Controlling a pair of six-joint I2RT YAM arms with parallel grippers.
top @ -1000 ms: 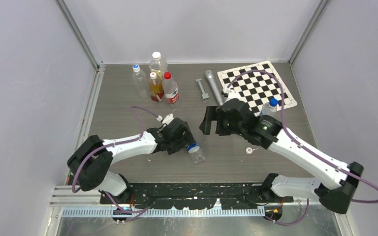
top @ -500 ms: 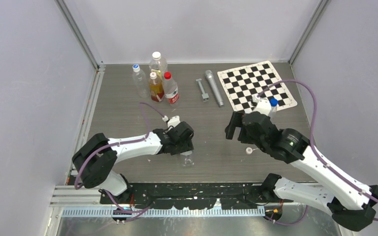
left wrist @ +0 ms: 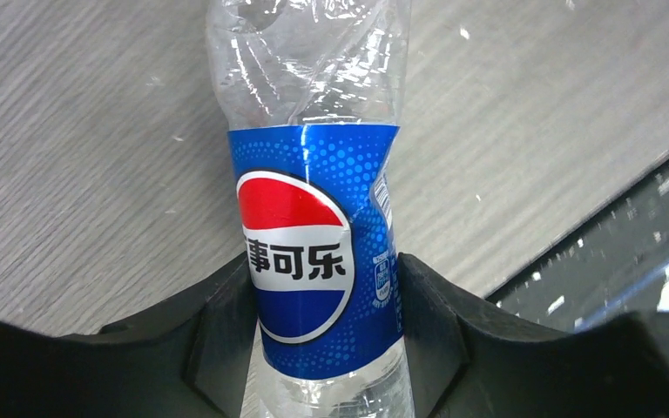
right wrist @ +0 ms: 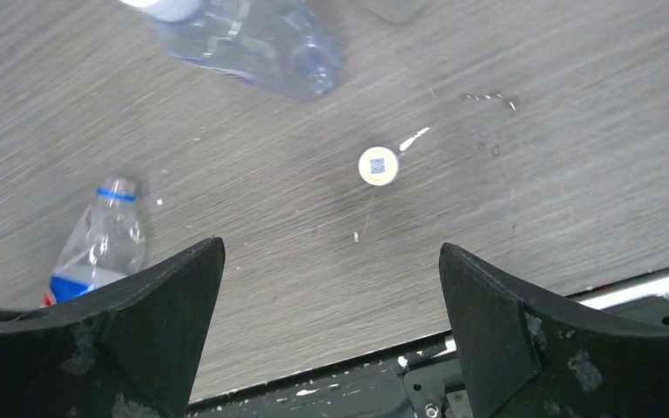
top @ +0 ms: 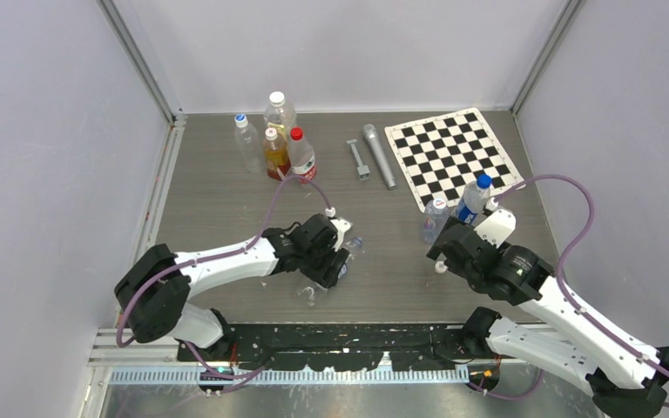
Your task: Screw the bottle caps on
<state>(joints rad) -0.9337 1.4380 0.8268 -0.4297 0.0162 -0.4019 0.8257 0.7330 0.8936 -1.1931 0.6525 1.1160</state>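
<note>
Left gripper (left wrist: pixel 327 270) is clamped on the Pepsi bottle (left wrist: pixel 314 174). Both fingers (left wrist: pixel 218 322) press the blue label from either side, and the crumpled clear part of the bottle sticks out past the fingertips. The bottle sits close to the near edge of the table (top: pixel 218 200), left of the middle. It's tilted, with its blue-ringed neck (right wrist: pixel 118 193) pointing toward the right arm. Can't tell if it's lifted or touching the table.

Right gripper (right wrist: pixel 331 261) is spread wide with nothing between the jaws, hovering over the near right part of the table. White cap (right wrist: pixel 378 165) lies flat on the table just ahead of the gap between the fingers, a bit toward the right finger, not touching either. In the top view the same cap is the small white dot right beside the right gripper's tip.

A plain clear bottle (top: pixel 433 218) and a blue-capped bottle (top: pixel 473 198) stand side by side at the near edge of the chessboard (top: pixel 453 144), just beyond the right gripper. Four more bottles (top: pixel 274 139) are clustered at the far left of the table. A grey cylinder (top: pixel 380 155) and a small metal bolt (top: pixel 358 159) lie between that cluster and the chessboard.
</note>
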